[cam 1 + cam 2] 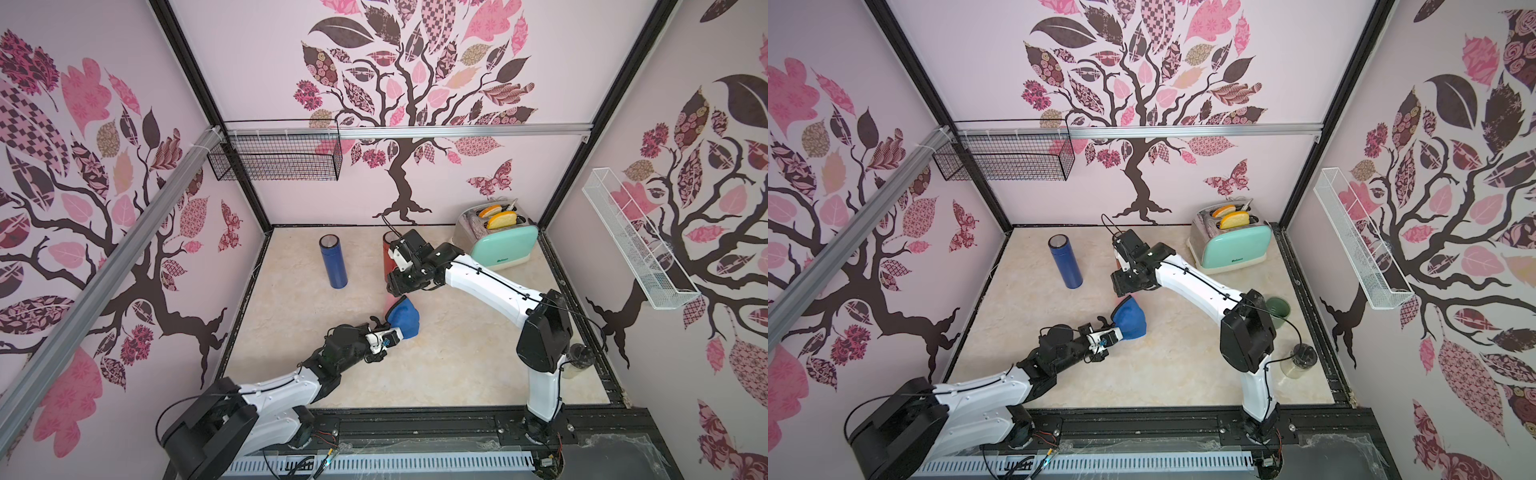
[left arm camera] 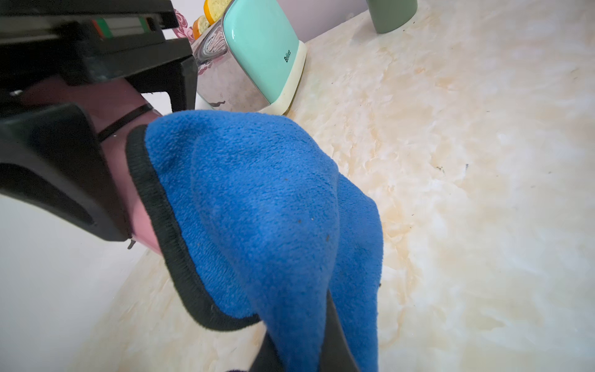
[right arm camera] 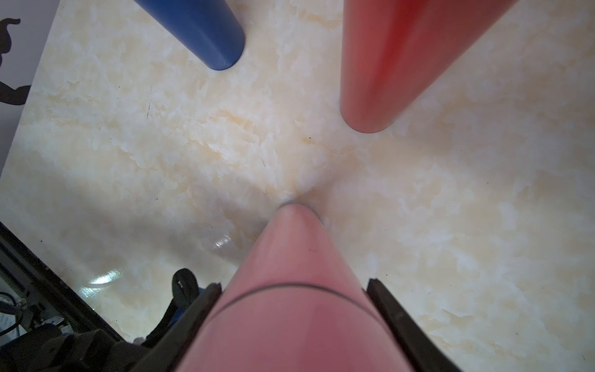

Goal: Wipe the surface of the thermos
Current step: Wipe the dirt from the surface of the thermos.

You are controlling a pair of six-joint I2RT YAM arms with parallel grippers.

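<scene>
R gripper (image 3: pixel 293 290) clamps the pink thermos (image 3: pixel 289 248) near its lid seam, w/ one black finger (image 3: pixel 199 306) on each side of the body. The thermos's lower end meets the table (image 3: pixel 128 145) in the R wrist view. L gripper (image 1: pixel 395 334) is pinched tight on a blue cloth (image 1: pixel 405 318). The cloth is black-edged & bunched over the tips, so the fingers barely show. It lies against the side of the pink thermos, just below the R gripper; the L wrist view shows the fabric touching the pink wall. Pink thermos is approx mid-table, btwn the 2 arms. Behind it stand a red thermos (image 1: pixel 387 257), close by, & a blue thermos (image 1: pixel 332 262) further toward the left wall, both upright. Toaster (image 1: pixel 503 245) w/ 2 bread slices sits in the back right corner. Green cup (image 1: pixel 1278 309) & a jar (image 1: pixel 1300 359) stand along the table's right edge, beside the R arm.
</scene>
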